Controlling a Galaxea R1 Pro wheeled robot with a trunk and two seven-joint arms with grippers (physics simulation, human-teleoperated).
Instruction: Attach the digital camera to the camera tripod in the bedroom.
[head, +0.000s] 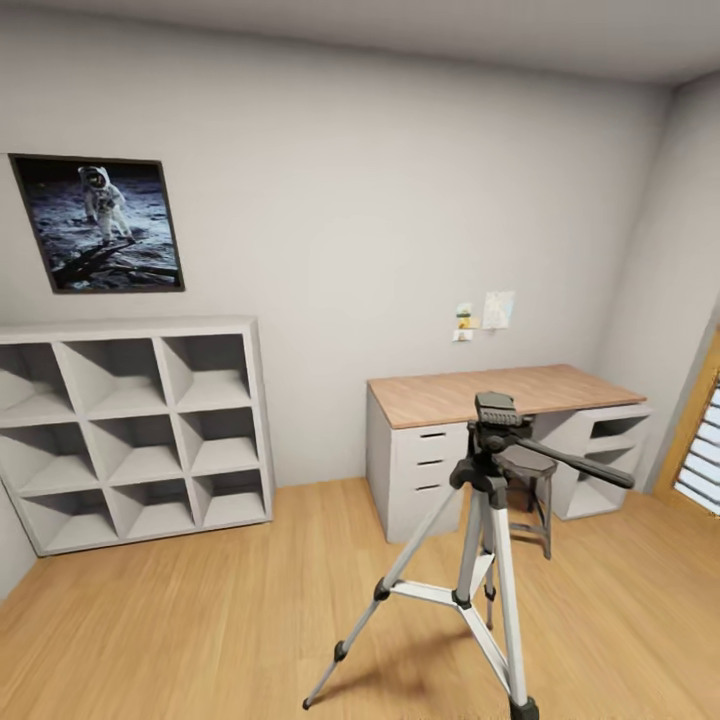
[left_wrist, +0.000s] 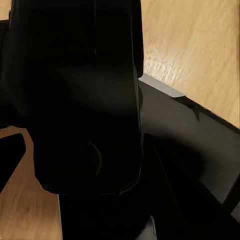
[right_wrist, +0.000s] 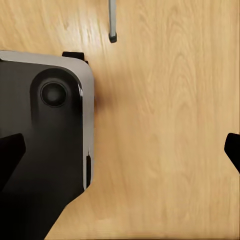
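We see the bedroom's wood floor (head: 200, 640); the camera tripod (head: 487, 560) stands tall before the desk (head: 505, 392), handle pointing right. Our right gripper (right_wrist: 120, 150) is spread wide; left, we cannot tell.

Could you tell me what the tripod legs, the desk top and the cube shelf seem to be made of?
Camera tripod legs: probably metal, a silver sheen with black joints. Desk top: wood or wood laminate, showing pale matte grain. Cube shelf: likely painted board, flat matte off-white.
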